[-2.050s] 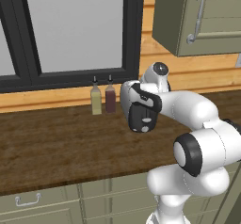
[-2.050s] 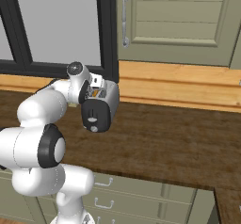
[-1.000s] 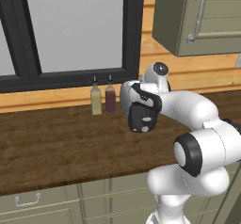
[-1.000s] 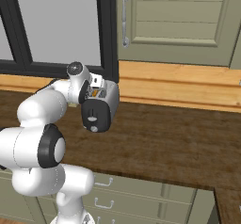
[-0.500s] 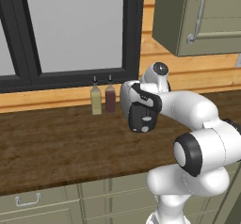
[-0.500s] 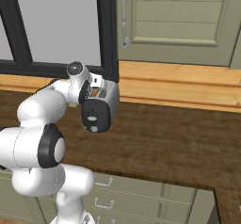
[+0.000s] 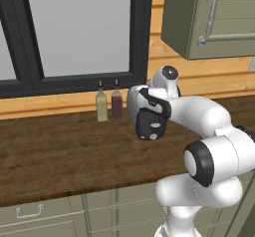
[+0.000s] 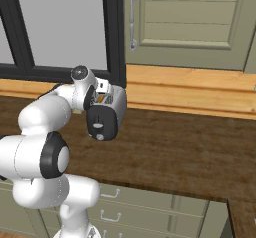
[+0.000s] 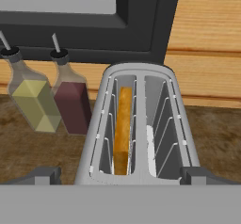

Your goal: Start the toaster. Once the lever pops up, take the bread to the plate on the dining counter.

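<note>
1. No brand, label or writing can be read on anything here.
2. The toaster is rounded and silver-grey with two long slots; its black end panel carries a white round knob.
3. The bread stands on edge in the toaster's left slot as the hand view shows it, golden-tan.
4. The toaster stands on the dark wood bench, below the window frame.
5. Two small bottles, one yellow-green and one dark red, stand just beside the toaster.
6. The claw is spread wide above the toaster, its fingertips outside the toaster's sides, gripping nothing.
</note>
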{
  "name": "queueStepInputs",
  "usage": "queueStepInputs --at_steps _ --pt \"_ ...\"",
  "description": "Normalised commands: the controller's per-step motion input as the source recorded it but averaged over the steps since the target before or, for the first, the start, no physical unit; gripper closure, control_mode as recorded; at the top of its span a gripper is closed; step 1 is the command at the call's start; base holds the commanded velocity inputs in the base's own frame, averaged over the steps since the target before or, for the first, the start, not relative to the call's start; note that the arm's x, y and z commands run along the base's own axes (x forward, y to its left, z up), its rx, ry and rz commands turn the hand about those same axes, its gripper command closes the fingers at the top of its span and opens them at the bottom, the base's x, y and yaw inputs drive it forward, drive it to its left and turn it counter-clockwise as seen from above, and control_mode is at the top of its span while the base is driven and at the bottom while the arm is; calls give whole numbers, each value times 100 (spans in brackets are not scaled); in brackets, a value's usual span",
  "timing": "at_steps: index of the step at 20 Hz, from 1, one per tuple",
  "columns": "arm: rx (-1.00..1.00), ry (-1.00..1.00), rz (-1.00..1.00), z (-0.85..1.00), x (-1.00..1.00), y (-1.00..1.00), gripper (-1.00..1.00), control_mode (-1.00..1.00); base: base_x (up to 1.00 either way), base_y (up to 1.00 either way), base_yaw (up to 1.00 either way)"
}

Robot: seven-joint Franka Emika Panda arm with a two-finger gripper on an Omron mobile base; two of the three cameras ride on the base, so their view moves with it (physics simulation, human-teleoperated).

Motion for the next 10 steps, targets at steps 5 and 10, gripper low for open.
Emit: queueStepInputs --at_steps 5,10 --pt "0 0 0 0 0 0 -100 -100 0 0 0" --pt "0 0 0 0 0 0 -100 -100 0 0 0"
